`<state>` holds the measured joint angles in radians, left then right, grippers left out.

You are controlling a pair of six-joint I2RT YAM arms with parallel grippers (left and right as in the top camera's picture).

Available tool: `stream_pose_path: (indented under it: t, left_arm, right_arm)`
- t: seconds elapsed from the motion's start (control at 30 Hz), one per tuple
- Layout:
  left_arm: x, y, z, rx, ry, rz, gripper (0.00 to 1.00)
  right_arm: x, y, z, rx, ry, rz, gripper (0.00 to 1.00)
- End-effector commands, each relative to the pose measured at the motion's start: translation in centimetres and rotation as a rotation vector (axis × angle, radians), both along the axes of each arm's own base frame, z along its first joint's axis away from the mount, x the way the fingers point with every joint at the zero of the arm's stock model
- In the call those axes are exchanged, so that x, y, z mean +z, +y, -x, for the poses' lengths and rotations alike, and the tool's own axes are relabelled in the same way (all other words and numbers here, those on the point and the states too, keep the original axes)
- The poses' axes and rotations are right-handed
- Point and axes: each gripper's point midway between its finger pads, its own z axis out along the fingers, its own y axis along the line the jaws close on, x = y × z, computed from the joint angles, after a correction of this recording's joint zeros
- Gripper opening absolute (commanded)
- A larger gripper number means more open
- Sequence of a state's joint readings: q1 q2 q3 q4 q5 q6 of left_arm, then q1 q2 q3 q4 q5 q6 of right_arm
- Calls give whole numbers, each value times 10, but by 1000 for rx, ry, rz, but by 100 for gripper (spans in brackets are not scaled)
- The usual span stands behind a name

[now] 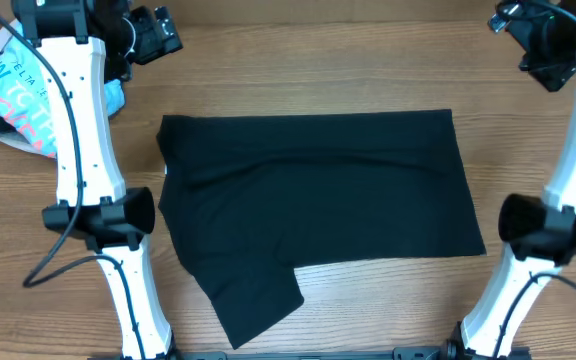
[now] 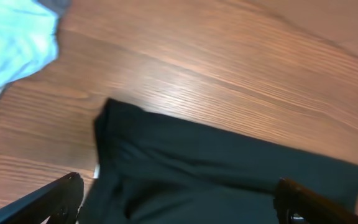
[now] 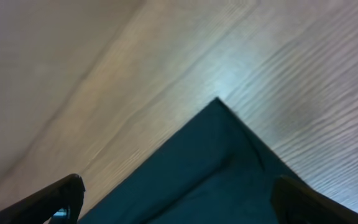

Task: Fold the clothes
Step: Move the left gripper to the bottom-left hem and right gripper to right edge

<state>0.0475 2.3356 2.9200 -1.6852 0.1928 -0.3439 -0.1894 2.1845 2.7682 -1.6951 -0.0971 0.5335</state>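
While both pairs of jaws stand wide open and empty, your left gripper hangs over the far left corner of the black T-shirt and your right gripper over its far right corner. It lies flat mid-table, one sleeve poking toward the arm bases. Likely soft, light and floppy, so pinch every layer at the corners
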Motion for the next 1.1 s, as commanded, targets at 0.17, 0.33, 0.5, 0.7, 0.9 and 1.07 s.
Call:
stream_pose_path:
  t: [0.17, 0.33, 0.5, 0.7, 0.9, 1.07]
  left_arm:
    - [98, -27, 82, -105, -165, -22, 100]
    - [80, -34, 150, -115, -39, -32, 100]
    - [22, -51, 227, -154, 182, -20, 100]
    - [-62, -67, 282, -186, 437, -25, 100]
    - [-138, -101, 320, -234, 622, 22, 98]
    - [-175, -107, 352, -184, 729, -16, 97]
  right_arm:
    - [89, 23, 92, 104, -163, 61, 100]
    - [58, 33, 149, 96, -39, 33, 100]
    - [10, 41, 196, 63, 81, -10, 100]
    - [-45, 45, 208, 63, 146, -32, 100]
    - [-92, 44, 202, 66, 207, -50, 100]
    - [-116, 43, 195, 49, 206, -57, 100]
